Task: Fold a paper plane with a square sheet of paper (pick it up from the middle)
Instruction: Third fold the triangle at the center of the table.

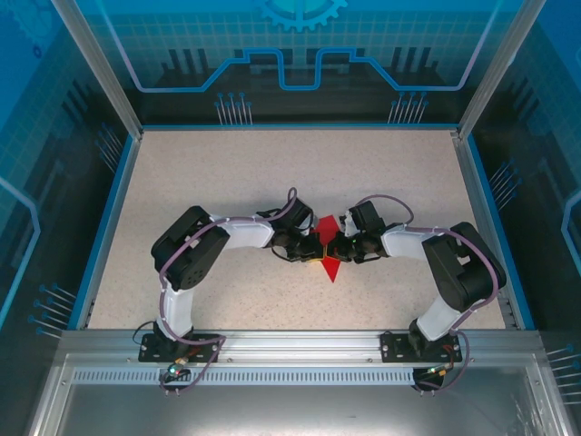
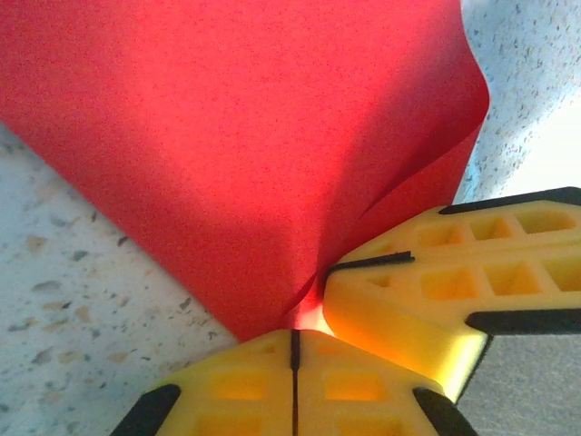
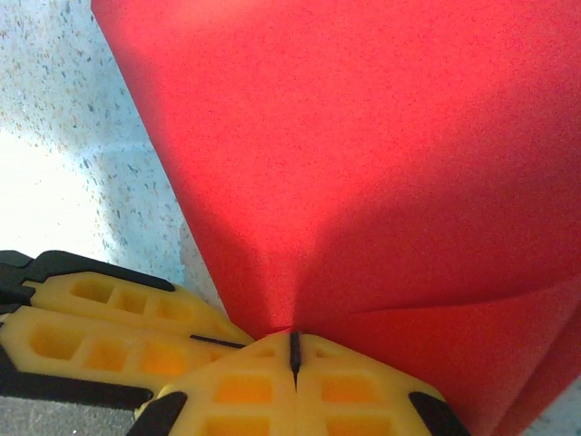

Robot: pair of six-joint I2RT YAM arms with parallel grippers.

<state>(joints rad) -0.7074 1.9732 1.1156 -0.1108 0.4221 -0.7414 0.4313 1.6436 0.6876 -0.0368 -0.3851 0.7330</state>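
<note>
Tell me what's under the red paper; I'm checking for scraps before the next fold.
Speckled table shows beside the paper, pinched by the left tool and right tool. Directly under the sheet is covered; scraps there cannot be ruled out.

A robot lab cell: aluminium frame (image 1: 100, 68), blue circuit-print panels (image 1: 300, 54), speckled table (image 1: 272, 173), arms (image 1: 191, 250) bolted to a slotted rail (image 1: 300, 348)

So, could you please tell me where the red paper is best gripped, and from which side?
Grip the red paper at its raised middle ridge, coming from the left and right sides. The thin sheet peaks there, where the left tool and right tool pinch it nose to nose.
</note>
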